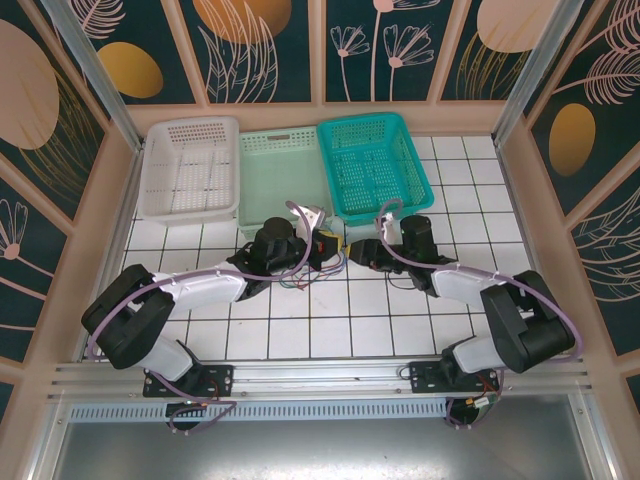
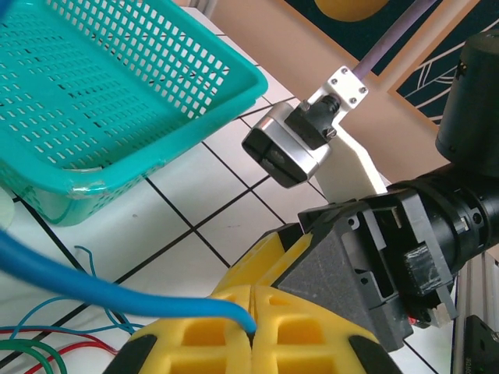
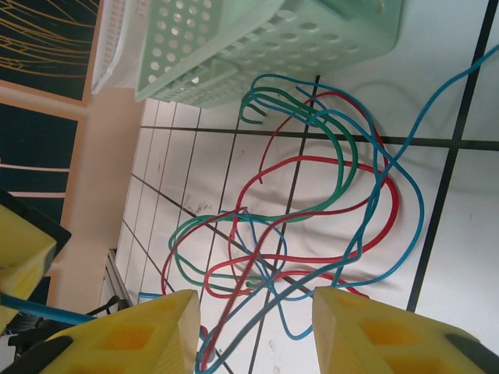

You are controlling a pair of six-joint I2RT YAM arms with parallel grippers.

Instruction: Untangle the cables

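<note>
The tiled table (image 1: 330, 330) has open squares on its near half, between the arm bases, while a white basket (image 1: 190, 168), a pale green basket (image 1: 280, 178) and a teal basket (image 1: 372, 165) line its far edge, with panel walls closing in the sides. The left gripper (image 1: 325, 245) and right gripper (image 1: 352, 250) meet tip to tip just in front of the green and teal baskets, leaving little room between them. From above, the cables (image 1: 312, 278) are thin strands partly hidden under the grippers. In the right wrist view they lie on the tiles as a loose knot of red, green and blue loops (image 3: 269, 269) crossing one another beside the green basket (image 3: 257, 39), with the right gripper (image 3: 257, 331) above them, fingers apart. The left gripper (image 2: 251, 312) has its yellow fingers pressed together on a blue cable (image 2: 93, 287), which runs off the frame's left edge
</note>
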